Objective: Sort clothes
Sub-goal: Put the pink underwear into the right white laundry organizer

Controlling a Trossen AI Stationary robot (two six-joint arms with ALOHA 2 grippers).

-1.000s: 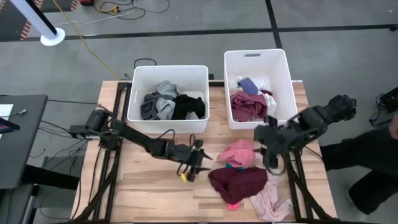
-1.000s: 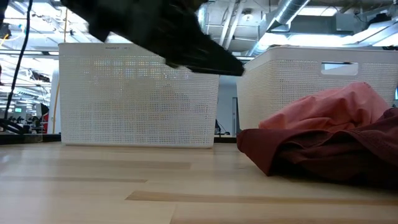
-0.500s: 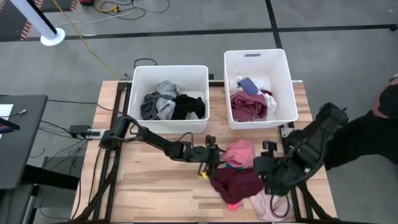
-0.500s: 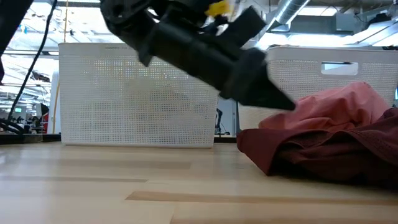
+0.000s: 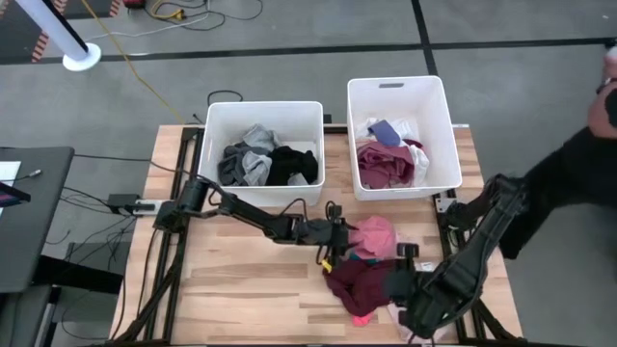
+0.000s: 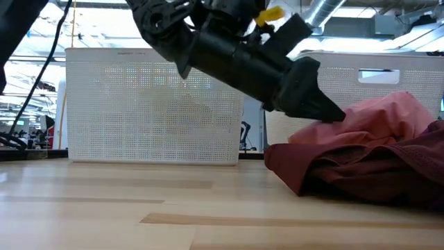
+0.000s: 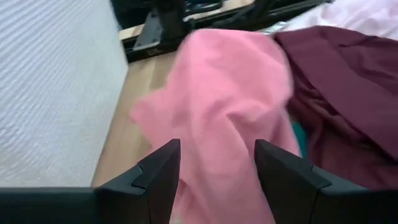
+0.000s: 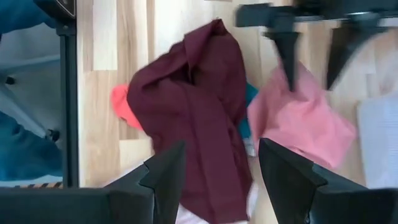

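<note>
pink garment point(image 5: 372, 235) lies on the table point(image 5: 231, 284) just in front of the right bin point(image 5: 400, 135), maroon one point(image 5: 366, 280) touching it, pale one point(image 5: 416, 318) past that. both bins already hold clothes: darks in the left bin point(image 5: 261, 154), pinks in the right. left gripper point(image 5: 339, 241) is unclenched at the pink garment's edge, right gripper point(image 8: 224, 168) unclenched above the maroon, nothing held. roughly five pieces left.

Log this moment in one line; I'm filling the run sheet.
left tool: open, at pink garment | right tool: open, above maroon garment | nothing held
</note>
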